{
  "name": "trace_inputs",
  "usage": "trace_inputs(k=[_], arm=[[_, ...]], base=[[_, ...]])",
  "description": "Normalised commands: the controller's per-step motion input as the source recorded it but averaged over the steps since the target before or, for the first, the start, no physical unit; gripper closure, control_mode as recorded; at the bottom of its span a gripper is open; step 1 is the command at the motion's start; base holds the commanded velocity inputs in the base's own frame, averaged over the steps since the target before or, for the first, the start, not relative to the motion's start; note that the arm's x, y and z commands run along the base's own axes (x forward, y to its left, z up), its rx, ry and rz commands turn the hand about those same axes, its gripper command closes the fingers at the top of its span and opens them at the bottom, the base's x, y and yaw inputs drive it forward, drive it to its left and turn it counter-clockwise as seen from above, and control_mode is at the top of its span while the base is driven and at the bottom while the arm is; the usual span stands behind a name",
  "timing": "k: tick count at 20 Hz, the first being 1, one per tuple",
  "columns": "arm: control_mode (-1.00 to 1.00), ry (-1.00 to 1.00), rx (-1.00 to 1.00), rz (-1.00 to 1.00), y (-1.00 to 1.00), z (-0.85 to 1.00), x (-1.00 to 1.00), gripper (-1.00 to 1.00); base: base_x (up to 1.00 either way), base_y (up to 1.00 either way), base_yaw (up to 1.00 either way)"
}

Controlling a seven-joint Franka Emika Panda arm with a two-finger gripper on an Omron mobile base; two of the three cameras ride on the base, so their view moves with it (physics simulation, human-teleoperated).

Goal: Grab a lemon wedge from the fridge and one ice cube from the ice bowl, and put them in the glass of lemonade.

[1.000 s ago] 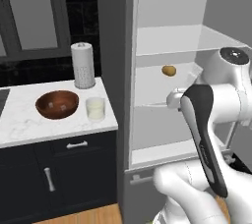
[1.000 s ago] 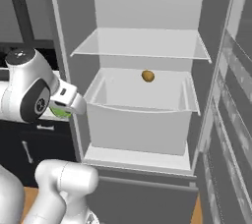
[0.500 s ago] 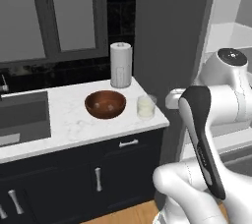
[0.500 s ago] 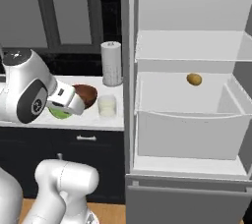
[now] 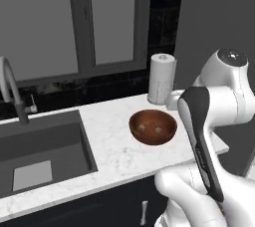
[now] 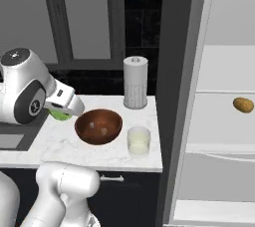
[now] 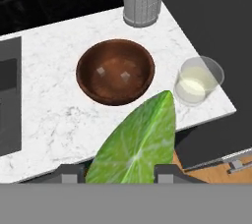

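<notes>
Hand view has the gripper (image 7: 120,174) clamped on the wedge (image 7: 138,147), whose green flesh fills the lower middle. Its long axis runs from about 7 o'clock up to 1 o'clock, the pointed tip aimed toward the glass (image 7: 198,80) at 2 o'clock. The bowl (image 7: 115,72) sits at 12 o'clock from the wedge, just beside the glass, with two ice cubes (image 7: 112,72) inside. From the right base view, the wedge (image 6: 60,115) hangs over the counter (image 6: 60,144) at the bowl's (image 6: 98,126) 9 o'clock, well short of the glass (image 6: 139,140).

The likely risk is a drop too early, landing the wedge in the bowl or on the counter. The glass mouth is narrow against the wedge's length, so a flat release could leave it bridging the rim or tip the glass near the counter edge.
</notes>
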Motion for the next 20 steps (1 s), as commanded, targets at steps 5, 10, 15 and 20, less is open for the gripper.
trace_inputs(k=[5,10,15,20], arm=[[-1.0,0.11,0.0,0.0,0.0,-0.14,0.23,1.0],[-1.0,0.17,0.01,-0.05,0.02,-0.48,0.56,1.0],[-1.0,0.01,-0.01,-0.21,-0.04,-0.61,0.37,1.0],[-1.0,0.0,-0.05,-0.16,-0.31,-0.23,0.17,1.0]], base=[[0.47,0.0,0.0],[0.0,0.0,0.0],[0.0,0.0,0.0],[0.0,0.0,0.0]])
